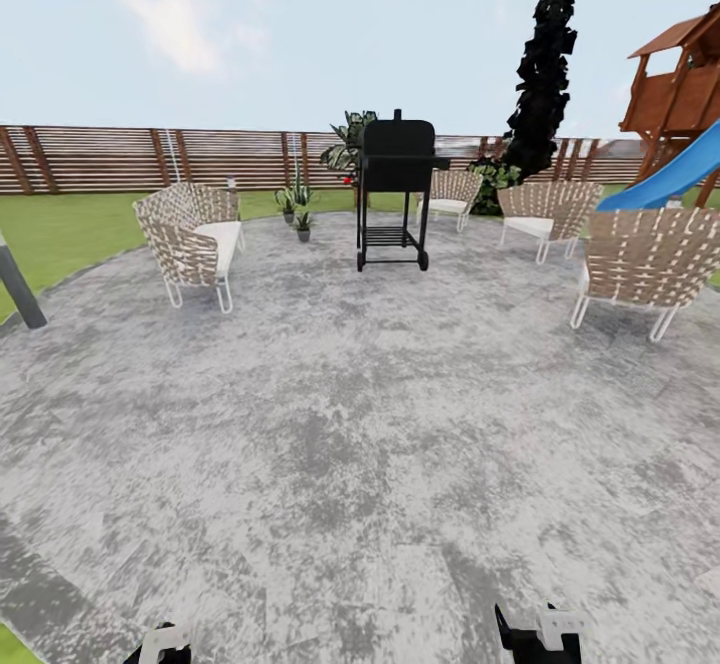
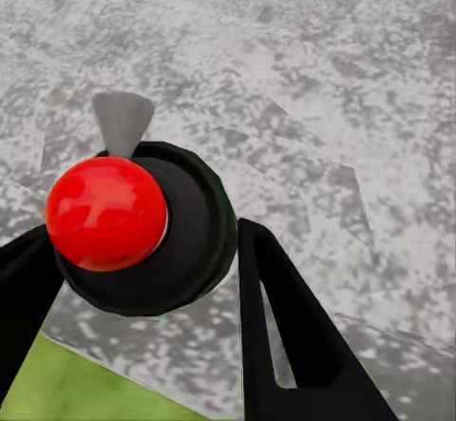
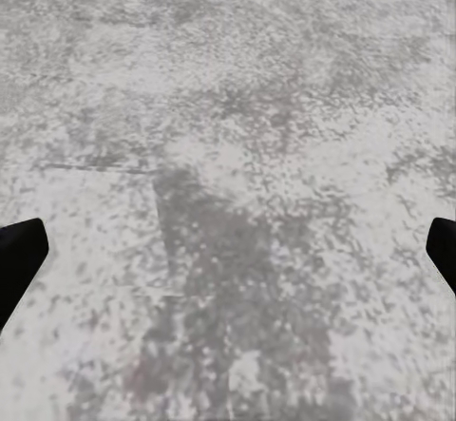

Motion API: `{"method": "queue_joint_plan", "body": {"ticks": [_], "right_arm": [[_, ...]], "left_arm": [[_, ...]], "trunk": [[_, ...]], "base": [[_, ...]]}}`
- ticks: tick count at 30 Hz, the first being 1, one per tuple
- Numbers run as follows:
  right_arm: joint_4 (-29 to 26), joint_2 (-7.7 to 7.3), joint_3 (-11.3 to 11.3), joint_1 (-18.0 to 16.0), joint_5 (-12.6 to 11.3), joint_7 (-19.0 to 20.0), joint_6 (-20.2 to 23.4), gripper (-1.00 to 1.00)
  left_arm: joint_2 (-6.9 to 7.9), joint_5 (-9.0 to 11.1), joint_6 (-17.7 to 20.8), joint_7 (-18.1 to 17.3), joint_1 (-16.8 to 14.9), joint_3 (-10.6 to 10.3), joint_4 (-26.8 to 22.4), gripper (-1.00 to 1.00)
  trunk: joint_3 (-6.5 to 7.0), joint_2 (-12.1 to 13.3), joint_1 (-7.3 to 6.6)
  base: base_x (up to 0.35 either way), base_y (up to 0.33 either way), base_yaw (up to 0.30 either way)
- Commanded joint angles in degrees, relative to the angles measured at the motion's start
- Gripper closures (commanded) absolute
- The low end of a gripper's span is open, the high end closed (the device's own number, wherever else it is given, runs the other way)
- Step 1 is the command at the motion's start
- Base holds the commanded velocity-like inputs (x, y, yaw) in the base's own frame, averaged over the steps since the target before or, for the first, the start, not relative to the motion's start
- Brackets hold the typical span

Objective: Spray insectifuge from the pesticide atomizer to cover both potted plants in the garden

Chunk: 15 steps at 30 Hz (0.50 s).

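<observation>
Atomizer in hand — carrying it to the plants.

Head view: potted plants (image 1: 297,212) far across the patio (image 1: 330,424); drive closer. Left wrist: left gripper (image 2: 142,278) clamps the pesticide atomizer (image 2: 123,217). Right wrist: right gripper (image 3: 228,255) spread wide, holding nothing.

The head view looks forward across the patio (image 1: 330,424); both wrist views face its stone closely.

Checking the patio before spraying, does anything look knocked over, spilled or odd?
Nothing stands out. The wicker chairs, the black grill and the small potted plants all stand upright, and the stone patio shows no spill.
</observation>
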Motion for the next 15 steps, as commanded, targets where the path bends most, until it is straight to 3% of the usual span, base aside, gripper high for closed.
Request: {"method": "queue_joint_plan", "body": {"ticks": [1,15], "right_arm": [[0.0,0.01,-0.5,0.0,0.3,0.3,-0.2,-1.00],[0.0,0.01,-0.5,0.0,0.4,0.3,-0.2,-1.00]], "left_arm": [[-0.01,0.1,-0.2,0.0,0.0,0.1,0.0,1.00],[-0.01,0.1,-0.2,0.0,0.0,0.1,0.0,1.00]], "trunk": [[-0.05,0.0,0.03],[-0.05,0.0,0.03]], "base": [[0.339,0.000,0.000],[0.339,0.000,0.000]]}}
